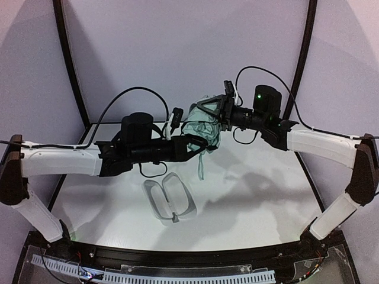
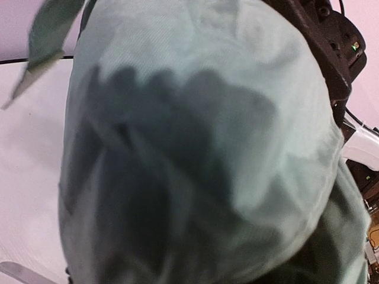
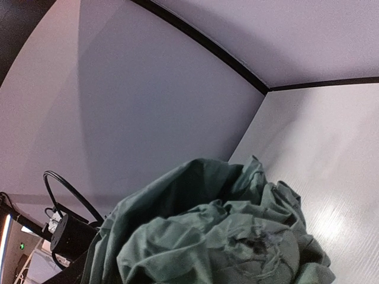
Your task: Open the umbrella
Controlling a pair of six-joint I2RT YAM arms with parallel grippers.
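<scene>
Two robot arms meet above a white table (image 1: 260, 189), holding a crumpled mint-green umbrella (image 1: 204, 127) aloft just 12 o'clock of the table's centre, unopened. The left gripper (image 1: 194, 142) reaches in from 8 o'clock and appears clamped on the bundle's lower end. The right gripper (image 1: 216, 109) comes in from 2 o'clock against the upper fabric; whether its fingers are apart or together cannot be told. The likely risk is that one grip has only loose cloth, so pulling would stretch the fabric or drop the bundle toward the pale hard case (image 1: 170, 200) at 7 o'clock below. Only the overhead view shows both arms and the whole case. The wrist views show fabric close up, and neither shows its own fingers.
</scene>
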